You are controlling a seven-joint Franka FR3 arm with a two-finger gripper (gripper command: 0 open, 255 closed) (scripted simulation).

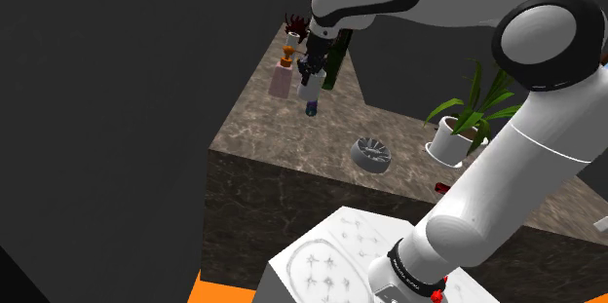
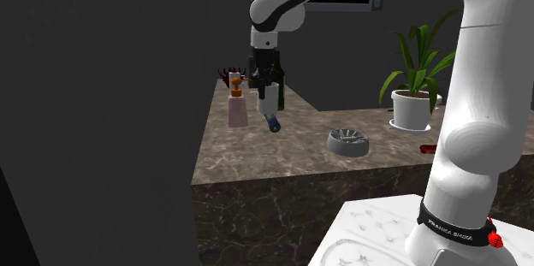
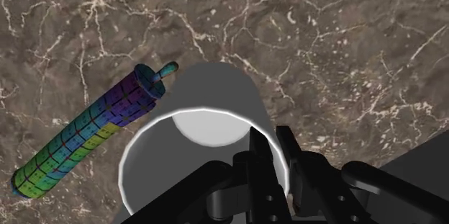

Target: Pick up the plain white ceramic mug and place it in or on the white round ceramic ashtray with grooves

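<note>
**White mug point(image 3: 216, 89) hanging from the tool point(image 3: 274, 152), well apart from the ashtray point(image 1: 372, 152)**

Brown veined stone is covering the counter point(image 1: 292, 145), which is spreading out under and around the ashtray. The white arm point(image 1: 531, 165) is reaching across above the ashtray toward the shoulder view's upper left. A potted plant point(image 1: 466, 116) in a white pot is standing near the ashtray, on the shoulder view's right of it. The ashtray, round, pale and ribbed inside, is sitting on the stone.

The tool is gripping the mug by its rim, with one black finger inside the opening and the other outside, pinching the wall between them. The mug is hanging tilted, up and to the shoulder view's left of the ashtray. Whether its base is touching the stone I cannot tell.

A pink bottle point(image 1: 281, 79) with an orange top is standing farther from the ashtray than the mug is. A rainbow-gridded cylinder point(image 3: 86, 140) is lying flat just beside the mug, likewise well apart from the ashtray.
</note>
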